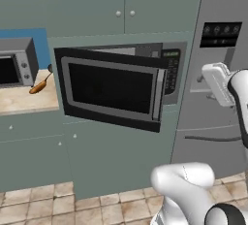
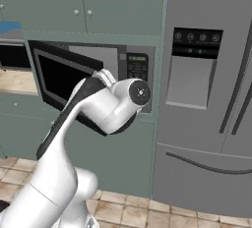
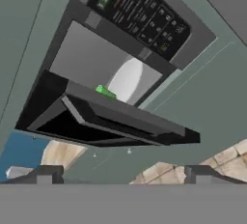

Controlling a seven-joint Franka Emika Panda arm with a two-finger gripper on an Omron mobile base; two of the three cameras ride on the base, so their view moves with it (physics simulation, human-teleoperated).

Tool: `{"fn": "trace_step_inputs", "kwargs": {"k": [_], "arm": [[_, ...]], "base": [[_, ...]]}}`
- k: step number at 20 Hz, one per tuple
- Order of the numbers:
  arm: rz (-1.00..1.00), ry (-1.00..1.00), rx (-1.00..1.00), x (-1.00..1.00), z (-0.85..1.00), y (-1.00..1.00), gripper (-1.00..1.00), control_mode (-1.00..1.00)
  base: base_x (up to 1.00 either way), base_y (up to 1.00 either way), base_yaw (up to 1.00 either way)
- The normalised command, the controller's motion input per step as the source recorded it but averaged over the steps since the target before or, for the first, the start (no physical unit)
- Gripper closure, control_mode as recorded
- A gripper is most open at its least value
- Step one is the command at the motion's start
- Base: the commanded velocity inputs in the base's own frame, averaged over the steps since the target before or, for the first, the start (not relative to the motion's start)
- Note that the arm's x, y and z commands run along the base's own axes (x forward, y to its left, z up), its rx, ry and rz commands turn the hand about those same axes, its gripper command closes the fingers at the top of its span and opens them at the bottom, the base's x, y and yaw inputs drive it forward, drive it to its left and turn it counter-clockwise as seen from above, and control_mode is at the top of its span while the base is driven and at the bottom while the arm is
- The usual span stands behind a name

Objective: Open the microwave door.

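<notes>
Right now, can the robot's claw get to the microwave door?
Probably yes. The microwave door already hangs partly open just ahead of the open claw, with nothing between them, as the hand view shows.

Flat, even rendered light, soft shadows, slightly blurry low-resolution pictures.

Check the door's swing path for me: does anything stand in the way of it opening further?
Nothing visible does. The microwave door is already ajar, swung out from the microwave, with open air in front of it. The gripper hangs back from the door edge, fingers apart, not touching it.
</notes>
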Motion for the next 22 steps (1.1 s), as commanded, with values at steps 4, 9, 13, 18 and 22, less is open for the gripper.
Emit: {"fn": "trace_step_inputs", "kwargs": {"k": [4,9,13,18,22], "arm": [[0.07,0.5,0.27,0.49,0.0,0.0,-1.0,-1.0],[0.1,0.25,0.25,0.26,-0.41,0.0,-1.0,-1.0],[0.08,0.03,0.29,0.26,-0.47,0.0,-1.0,-1.0],[0.08,0.0,0.15,0.35,-0.09,0.06,-1.0,-1.0],[0.07,0.0,0.03,0.23,-0.06,0.19,-1.0,-1.0]], "base": [[0.0,0.0,0.0],[0.0,0.0,0.0],[0.0,0.0,0.0],[0.0,0.0,0.0],[0.0,0.0,0.0]]}}
